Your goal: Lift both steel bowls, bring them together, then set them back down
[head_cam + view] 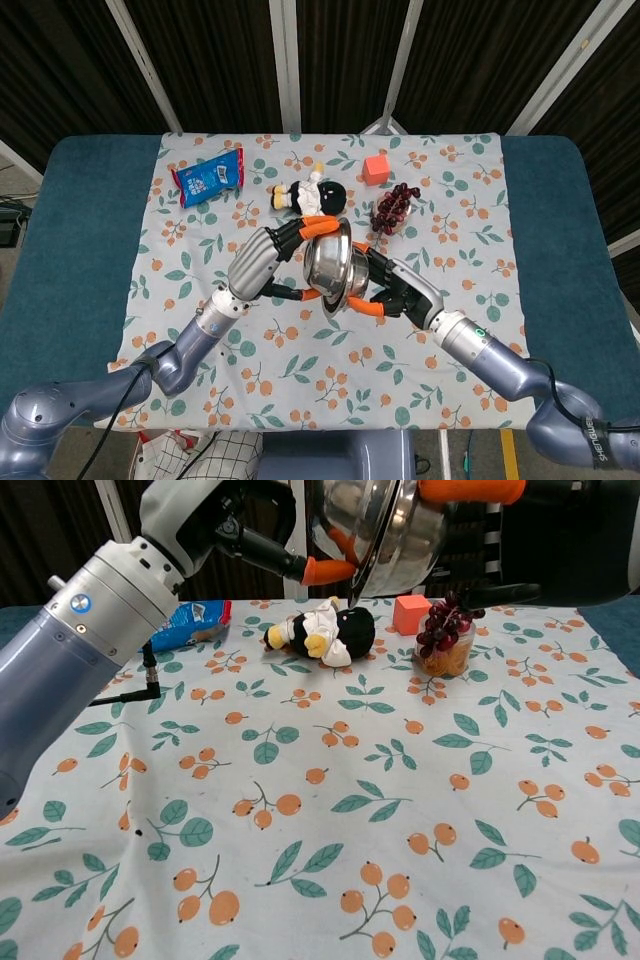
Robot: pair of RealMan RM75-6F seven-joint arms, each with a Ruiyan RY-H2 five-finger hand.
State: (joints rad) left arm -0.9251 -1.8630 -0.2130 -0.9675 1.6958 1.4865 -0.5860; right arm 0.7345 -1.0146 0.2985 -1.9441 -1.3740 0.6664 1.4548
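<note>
Both steel bowls hang in the air above the middle of the floral cloth (300,360), pressed together rim to rim. My left hand (270,258) grips the left steel bowl (325,262) from the left, orange fingertips on its rim. My right hand (400,290) holds the right steel bowl from the other side; in the head view the left bowl hides most of it. In the chest view the left steel bowl (345,515) and the right steel bowl (412,535) touch at the top edge, with my left hand (240,530) and my right hand (520,500) on either side.
At the back of the cloth lie a blue snack packet (210,178), a plush doll (310,197), a red cube (376,168) and a bunch of grapes (392,208). Teal table surface (80,250) borders the cloth on both sides.
</note>
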